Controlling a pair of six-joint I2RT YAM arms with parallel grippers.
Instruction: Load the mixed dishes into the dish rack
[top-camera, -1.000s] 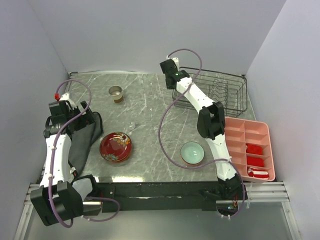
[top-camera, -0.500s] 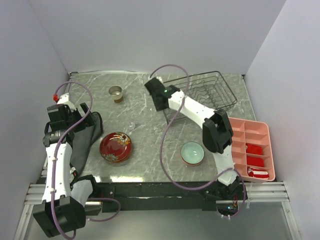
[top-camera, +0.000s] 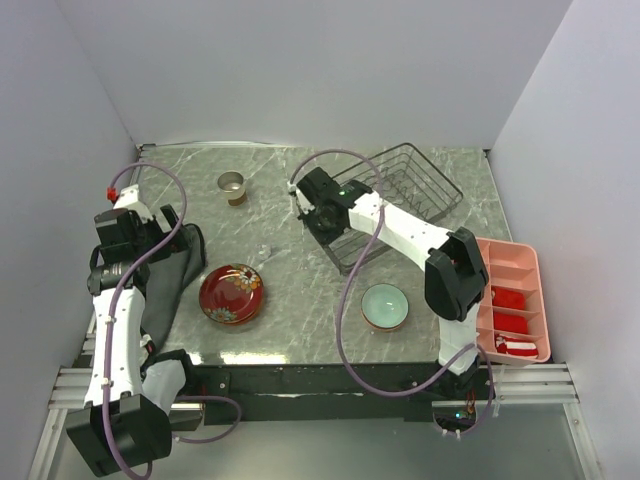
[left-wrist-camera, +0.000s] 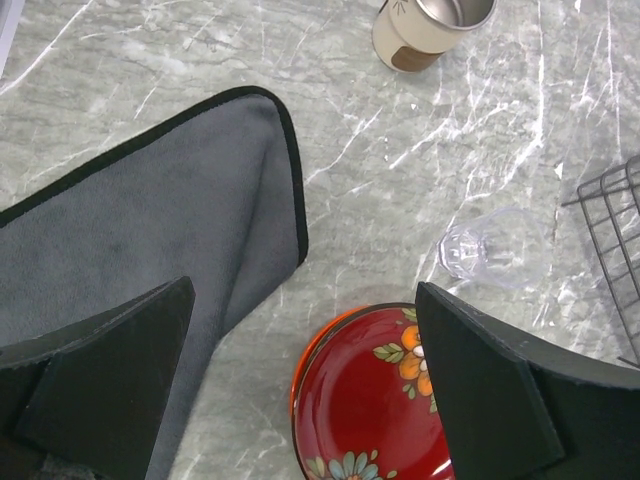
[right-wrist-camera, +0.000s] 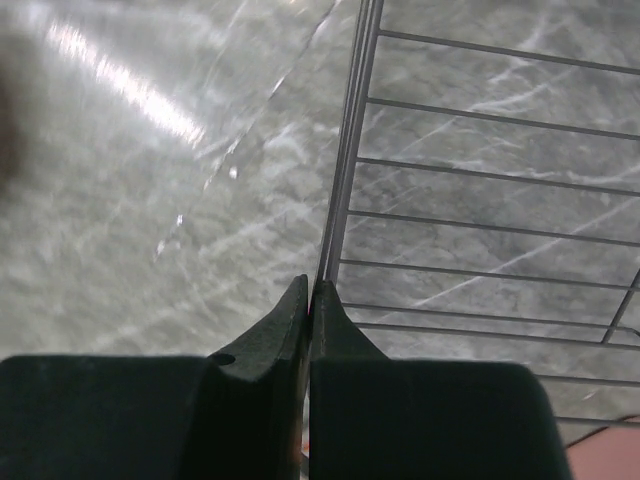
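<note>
The dish rack (top-camera: 405, 190), a black wire basket, sits skewed at the back middle of the table. My right gripper (right-wrist-camera: 310, 292) is shut on a wire of the dish rack's rim (right-wrist-camera: 348, 160) at its left corner. The tan cup (top-camera: 232, 186) stands at the back left. A red floral bowl (top-camera: 231, 293) lies at the front left. A mint-green bowl (top-camera: 385, 306) rests near the front, right of middle. My left gripper (left-wrist-camera: 302, 295) hangs open above the dark grey cloth, holding nothing.
A dark grey cloth (top-camera: 165, 280) lies along the left edge beneath my left arm. A small clear glass (left-wrist-camera: 490, 250) lies on its side between the red bowl and the rack. The pink compartment tray (top-camera: 510, 300) sits at the right edge.
My right gripper has shut on the rack's rim and dragged the rack from the back right corner leftward and nearer, turning it askew. The left arm has barely shifted.
</note>
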